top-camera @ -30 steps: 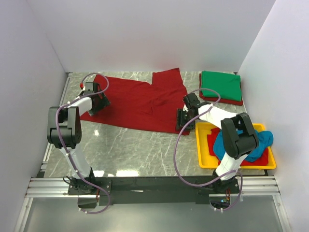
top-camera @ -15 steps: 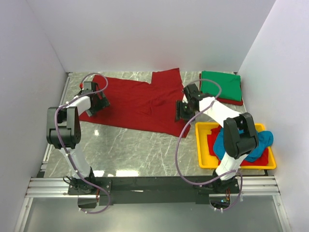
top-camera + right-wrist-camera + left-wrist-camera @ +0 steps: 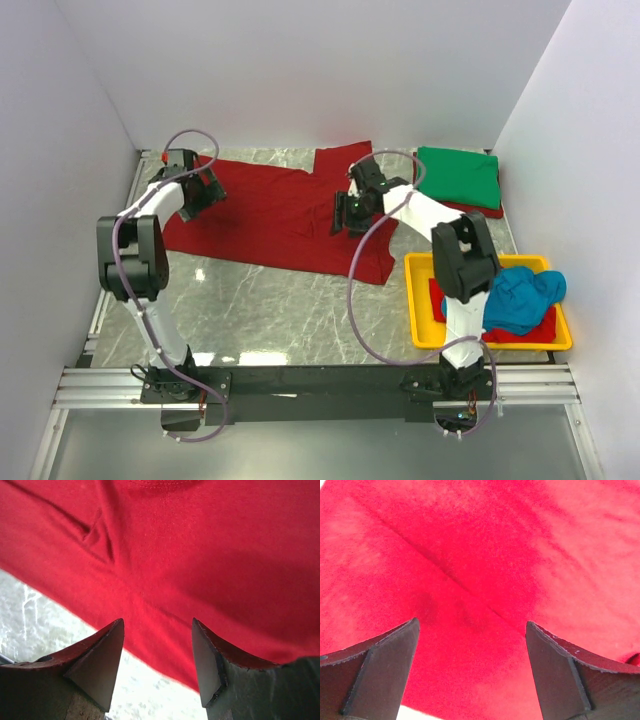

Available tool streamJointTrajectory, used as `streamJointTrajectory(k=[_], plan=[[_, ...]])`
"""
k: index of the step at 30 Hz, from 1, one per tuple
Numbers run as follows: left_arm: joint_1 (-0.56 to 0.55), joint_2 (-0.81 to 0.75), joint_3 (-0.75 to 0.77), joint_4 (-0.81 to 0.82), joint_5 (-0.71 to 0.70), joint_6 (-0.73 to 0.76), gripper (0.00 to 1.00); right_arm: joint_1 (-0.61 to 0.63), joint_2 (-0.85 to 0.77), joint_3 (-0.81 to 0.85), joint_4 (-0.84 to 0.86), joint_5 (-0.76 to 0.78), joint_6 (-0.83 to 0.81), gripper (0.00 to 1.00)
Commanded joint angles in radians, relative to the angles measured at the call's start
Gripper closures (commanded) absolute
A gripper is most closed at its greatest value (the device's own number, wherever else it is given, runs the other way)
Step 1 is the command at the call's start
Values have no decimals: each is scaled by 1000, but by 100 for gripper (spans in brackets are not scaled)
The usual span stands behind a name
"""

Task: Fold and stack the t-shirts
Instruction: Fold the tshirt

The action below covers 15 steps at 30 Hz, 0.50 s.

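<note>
Left pincer (image 3: 471, 622) and right pincer (image 3: 157, 621) gape empty over the red t-shirt (image 3: 280, 215) — teal t-shirt (image 3: 520, 295) half-hides the tray (image 3: 417, 300).

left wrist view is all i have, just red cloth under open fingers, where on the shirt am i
Observer: Your left end effector is over the left end of the spread-out dark red t-shirt.
Operator: where's the other arm
Observer: The right end effector hangs open over the same shirt's right half.
Operator: anything folded yet
Observer: Yes, a folded green t-shirt lies at the far right.
</note>
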Motion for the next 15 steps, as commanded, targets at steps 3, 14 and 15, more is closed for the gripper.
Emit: streamJointTrajectory(k=[3, 14, 15], plan=[[62, 131, 43, 10, 128, 10, 8, 27, 52, 6, 107, -33, 90, 37], [174, 81, -141, -22, 175, 12, 9, 89, 62, -137, 118, 28, 117, 37], [177, 74, -158, -25, 173, 16, 9, 98, 61, -144, 107, 37, 116, 37]])
